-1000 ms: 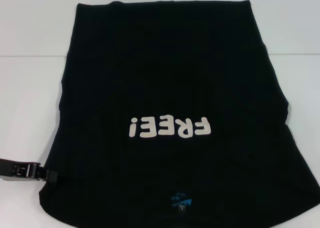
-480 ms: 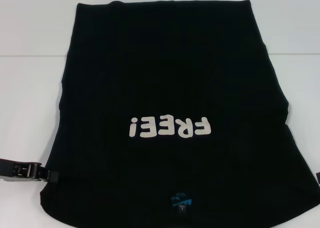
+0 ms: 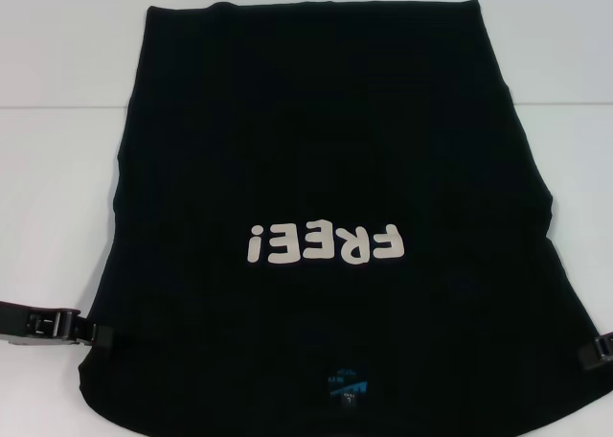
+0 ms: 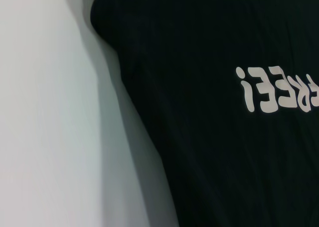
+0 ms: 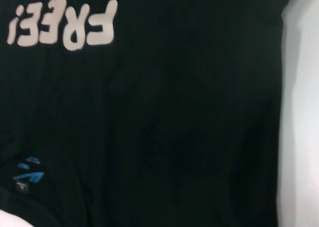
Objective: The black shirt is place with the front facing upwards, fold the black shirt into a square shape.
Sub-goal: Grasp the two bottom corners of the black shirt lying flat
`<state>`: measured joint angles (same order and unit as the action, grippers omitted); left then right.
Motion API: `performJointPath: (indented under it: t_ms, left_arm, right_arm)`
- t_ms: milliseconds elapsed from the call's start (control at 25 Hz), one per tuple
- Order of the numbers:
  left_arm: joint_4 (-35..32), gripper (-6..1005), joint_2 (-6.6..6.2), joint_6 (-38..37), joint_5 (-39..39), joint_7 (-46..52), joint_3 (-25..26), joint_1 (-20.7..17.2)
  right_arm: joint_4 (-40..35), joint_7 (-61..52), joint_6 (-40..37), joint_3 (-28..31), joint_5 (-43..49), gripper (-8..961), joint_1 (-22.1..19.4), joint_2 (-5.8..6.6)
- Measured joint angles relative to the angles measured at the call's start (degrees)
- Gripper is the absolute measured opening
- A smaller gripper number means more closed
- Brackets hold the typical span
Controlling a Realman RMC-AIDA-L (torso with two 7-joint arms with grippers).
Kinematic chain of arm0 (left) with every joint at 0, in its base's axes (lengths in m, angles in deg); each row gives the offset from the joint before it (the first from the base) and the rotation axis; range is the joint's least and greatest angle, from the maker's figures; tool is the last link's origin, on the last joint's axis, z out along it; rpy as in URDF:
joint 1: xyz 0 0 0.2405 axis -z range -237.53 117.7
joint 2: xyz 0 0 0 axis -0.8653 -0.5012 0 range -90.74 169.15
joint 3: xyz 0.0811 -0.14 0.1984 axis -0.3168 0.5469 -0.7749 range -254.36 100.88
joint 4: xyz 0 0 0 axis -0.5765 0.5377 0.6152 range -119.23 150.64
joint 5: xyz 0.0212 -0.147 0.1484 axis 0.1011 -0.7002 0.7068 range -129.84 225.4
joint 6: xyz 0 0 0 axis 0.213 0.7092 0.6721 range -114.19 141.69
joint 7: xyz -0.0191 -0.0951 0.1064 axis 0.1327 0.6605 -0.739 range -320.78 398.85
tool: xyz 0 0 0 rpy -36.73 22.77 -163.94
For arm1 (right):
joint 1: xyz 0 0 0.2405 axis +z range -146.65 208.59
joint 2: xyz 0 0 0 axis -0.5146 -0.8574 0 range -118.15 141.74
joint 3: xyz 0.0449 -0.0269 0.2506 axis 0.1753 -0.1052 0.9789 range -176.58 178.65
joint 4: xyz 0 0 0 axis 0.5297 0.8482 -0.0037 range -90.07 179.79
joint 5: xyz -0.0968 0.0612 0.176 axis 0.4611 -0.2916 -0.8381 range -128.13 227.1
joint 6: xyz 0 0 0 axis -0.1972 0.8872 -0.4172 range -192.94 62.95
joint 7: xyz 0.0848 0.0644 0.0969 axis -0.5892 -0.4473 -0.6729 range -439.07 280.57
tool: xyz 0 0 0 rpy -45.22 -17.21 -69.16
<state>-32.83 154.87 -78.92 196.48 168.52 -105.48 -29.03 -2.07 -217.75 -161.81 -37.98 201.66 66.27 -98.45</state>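
Observation:
The black shirt (image 3: 316, 149) lies flat on the white table, front up, its sides spread out. Its cream letters "FREE!" (image 3: 324, 242) read upside down from my head, and the blue neck label (image 3: 347, 389) sits at the near edge. My left gripper (image 3: 103, 334) is low at the shirt's near left edge, its tip against the cloth. At the shirt's near right edge, only the tip of my right gripper (image 3: 592, 349) shows. The left wrist view holds the shirt (image 4: 214, 137) and its letters (image 4: 276, 92). The right wrist view holds the shirt (image 5: 149, 137) and the label (image 5: 27, 174).
The white table (image 3: 57, 188) shows bare on both sides of the shirt and beyond its far hem. A seam in the table surface (image 3: 67, 106) runs across behind the shirt.
My right gripper has come into the head view at the shirt's near right edge, moving inward. The left gripper has hardly moved. The shirt lies as before.

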Motion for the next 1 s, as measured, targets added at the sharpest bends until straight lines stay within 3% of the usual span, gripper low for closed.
performJointPath:
  t_ms: [1000]
  left_arm:
    - [0.2, 34, 0.00, 0.1, 0.0, 0.1, 0.0, 0.5]
  right_arm:
    - [0.1, 0.4, 0.8, -1.2, 0.6, 947, 0.4, -1.33]
